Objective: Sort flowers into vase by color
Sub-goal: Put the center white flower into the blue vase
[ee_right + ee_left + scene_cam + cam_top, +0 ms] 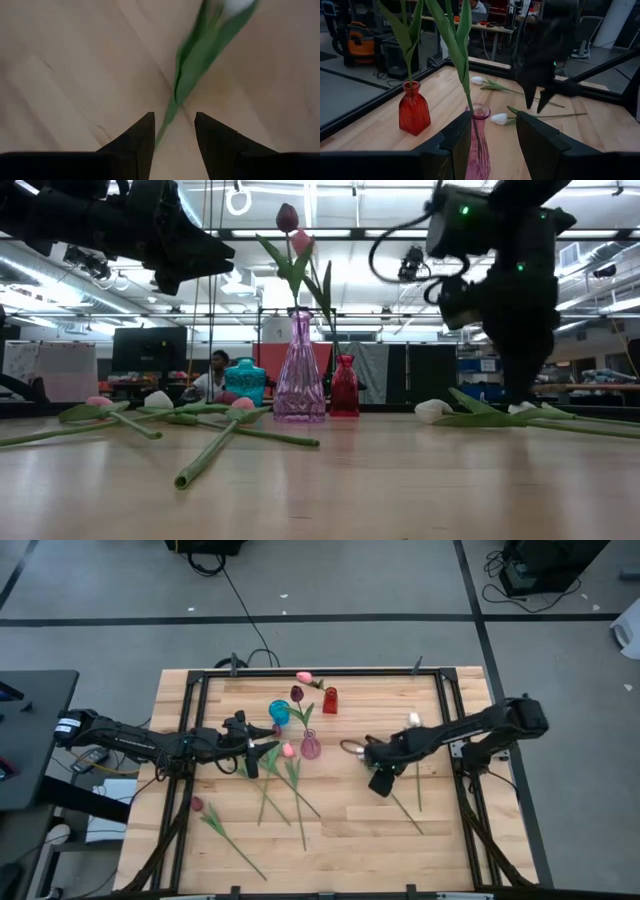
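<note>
- Left gripper (492,142) just beside the pink vase (479,145), jaws apart, empty.
- Right gripper (174,132) well right of that vase, jaws spread over a seemingly white tulip (200,65), ungrasped.

white tulip (235,6) head blurred, cut by frame edge, stem end hidden behind right tool (174,131)

My arms are hanging above the wooden table (400,490). A pink vase (300,380) is holding one tulip, flanked by a red vase (344,388) and teal vase (245,380). More flowers (215,445) are lying flat.
</note>
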Motion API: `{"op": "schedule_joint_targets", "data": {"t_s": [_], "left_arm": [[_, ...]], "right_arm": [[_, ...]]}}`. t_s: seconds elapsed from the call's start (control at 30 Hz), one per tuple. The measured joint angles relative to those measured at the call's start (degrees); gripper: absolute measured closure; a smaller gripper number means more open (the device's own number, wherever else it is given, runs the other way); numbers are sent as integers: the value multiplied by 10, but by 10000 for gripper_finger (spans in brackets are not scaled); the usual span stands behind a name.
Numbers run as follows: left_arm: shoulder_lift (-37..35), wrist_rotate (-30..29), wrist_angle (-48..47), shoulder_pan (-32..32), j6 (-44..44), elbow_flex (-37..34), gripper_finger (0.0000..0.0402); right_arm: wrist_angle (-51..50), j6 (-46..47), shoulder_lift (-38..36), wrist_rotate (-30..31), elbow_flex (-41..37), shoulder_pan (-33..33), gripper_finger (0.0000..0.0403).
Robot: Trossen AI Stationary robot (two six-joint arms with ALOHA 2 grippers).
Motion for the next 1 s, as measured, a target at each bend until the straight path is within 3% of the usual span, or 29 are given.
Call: {"op": "schedule_joint_targets", "data": {"t_s": [0.2, 0.37, 0.67, 1.0], "left_arm": [[0, 0, 4, 0, 19, 0, 239], [0, -1, 12, 0, 28, 0, 239], [0, -4, 26, 1, 48, 0, 239], [0, -6, 28, 1, 58, 0, 239]], "right_arm": [[-90, -11, 95, 0, 65, 13, 251], [-98, -13, 131, -11, 94, 23, 251], [-140, 9, 124, -9, 132, 46, 251], [-101, 8, 142, 3, 95, 48, 261]]}}
